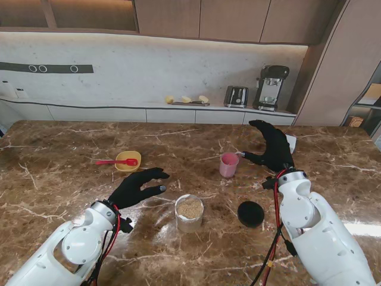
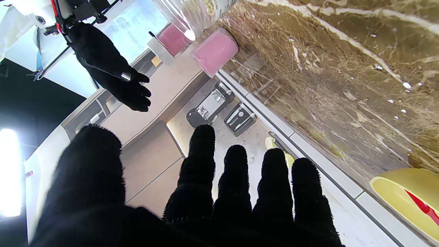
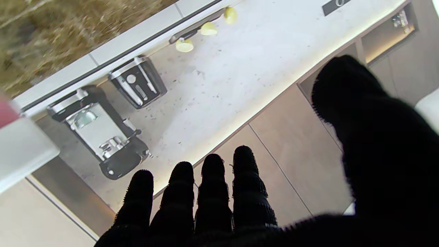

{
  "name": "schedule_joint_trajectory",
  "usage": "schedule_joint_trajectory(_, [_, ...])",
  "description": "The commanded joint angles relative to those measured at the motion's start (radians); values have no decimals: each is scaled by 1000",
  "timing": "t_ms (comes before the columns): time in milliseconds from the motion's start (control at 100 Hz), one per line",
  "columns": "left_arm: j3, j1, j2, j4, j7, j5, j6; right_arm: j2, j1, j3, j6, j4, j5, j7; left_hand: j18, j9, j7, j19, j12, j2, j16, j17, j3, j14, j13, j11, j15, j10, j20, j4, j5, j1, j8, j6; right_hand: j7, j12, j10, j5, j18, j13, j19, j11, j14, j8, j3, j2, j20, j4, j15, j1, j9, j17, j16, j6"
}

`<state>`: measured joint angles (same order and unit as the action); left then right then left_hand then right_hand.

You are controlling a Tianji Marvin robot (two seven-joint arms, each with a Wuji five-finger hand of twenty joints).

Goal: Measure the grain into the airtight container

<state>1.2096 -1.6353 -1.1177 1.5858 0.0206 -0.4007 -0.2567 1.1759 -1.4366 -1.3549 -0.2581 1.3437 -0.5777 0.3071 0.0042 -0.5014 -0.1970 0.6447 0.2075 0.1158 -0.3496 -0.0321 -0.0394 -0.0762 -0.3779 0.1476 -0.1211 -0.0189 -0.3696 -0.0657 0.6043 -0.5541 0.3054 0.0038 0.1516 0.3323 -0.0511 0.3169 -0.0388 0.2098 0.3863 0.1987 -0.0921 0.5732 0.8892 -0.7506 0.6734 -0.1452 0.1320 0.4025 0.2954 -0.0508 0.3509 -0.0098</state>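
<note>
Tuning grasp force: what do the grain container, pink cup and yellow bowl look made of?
Grain container: clear glass or rigid plastic, glossy; grain shows through the wall. Pink cup: likely matte plastic, opaque, no glare. Yellow bowl: smooth plastic or glazed ceramic; cannot tell which.

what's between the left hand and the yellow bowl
Nothing: in the stand's view only bare marble table separates the left hand from the yellow bowl, which lies farther from me with a red spoon across it.
</note>
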Motion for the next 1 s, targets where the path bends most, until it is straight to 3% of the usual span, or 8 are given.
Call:
schedule_joint_trajectory(0, [-4, -3, -3, -6, 4, -3, -2, -20, 24, -22, 14, -8, 12, -22, -48, 39, 19, 29, -11, 14, 10, -7, 12, 56, 21, -1, 12, 23, 13, -17, -13, 3, -18, -4, 2, -13, 4, 3, -3, 22, 10, -14, 1, -14, -16, 10, 26, 12, 5, 6, 6, -2, -26, -1])
schedule_joint_trajectory(370, [-10, -2, -5, -14, 12, -6, -1, -56, 121, -59, 66, -92, -106, -90, -39, 40, 14, 37, -13, 17, 12, -8, 8, 58, 21, 0, 14, 25, 15, -15, -11, 3, -22, -6, 0, -15, 9, -8, -6, 4, 9, -18, 7, -21, -32, 12, 21, 21, 3, 22, -4, -2, -30, 4])
schedule_joint_trajectory(600, [-8, -6, -4, -11, 9, -9, 6, -74, 199, -39, 124, -173, -147, -144, -33, 40, 11, 40, -14, 16, 13, -11, 8, 59, 20, -1, 14, 25, 16, -14, -11, 4, -21, -7, -15, -18, 25, -40, -8, -35, 7, -29, 28, -24, 13, -33, 13, 17, -16, 26, -47, -5, -43, 19])
schedule_joint_trajectory(990, [1, -20, -4, -16, 9, -9, 23, -130, 315, 36, 203, -247, -271, -369, -21, 39, 7, 45, -14, 13, 14, -12, 9, 59, 19, -3, 14, 25, 16, -13, -8, 8, -19, -9, -128, -63, 93, -173, 41, -99, -5, -92, 107, -31, 143, -158, -26, -15, -77, 25, -148, 26, -102, 82])
